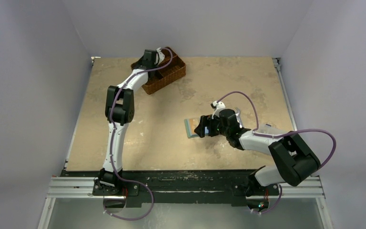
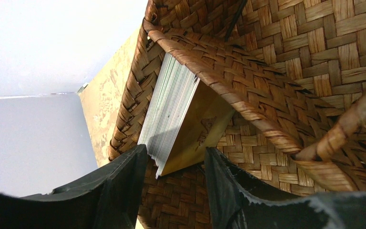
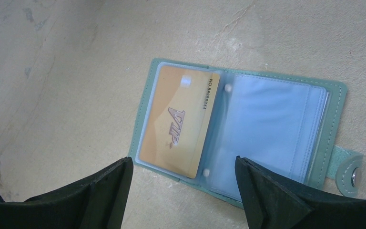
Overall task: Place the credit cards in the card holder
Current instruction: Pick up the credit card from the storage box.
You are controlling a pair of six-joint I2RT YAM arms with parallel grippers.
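A thick stack of credit cards (image 2: 169, 109), gold one facing out, stands on edge in a compartment of the wicker basket (image 1: 169, 76). My left gripper (image 2: 174, 150) reaches into the basket, open, its fingers either side of the stack's lower corner; the left fingertip (image 2: 136, 152) is right at the stack's edge. The card holder (image 3: 276, 124) lies open on the table, teal with clear sleeves. A gold VIP card (image 3: 178, 124) sits in its left sleeve. My right gripper (image 3: 183, 162) hovers just above its near edge, open and empty.
The basket (image 2: 286, 62) stands at the table's far left, its woven walls close around the left fingers. The holder's snap tab (image 3: 350, 174) sticks out to the right. A pale clear object (image 1: 268, 128) shows beside the right arm.
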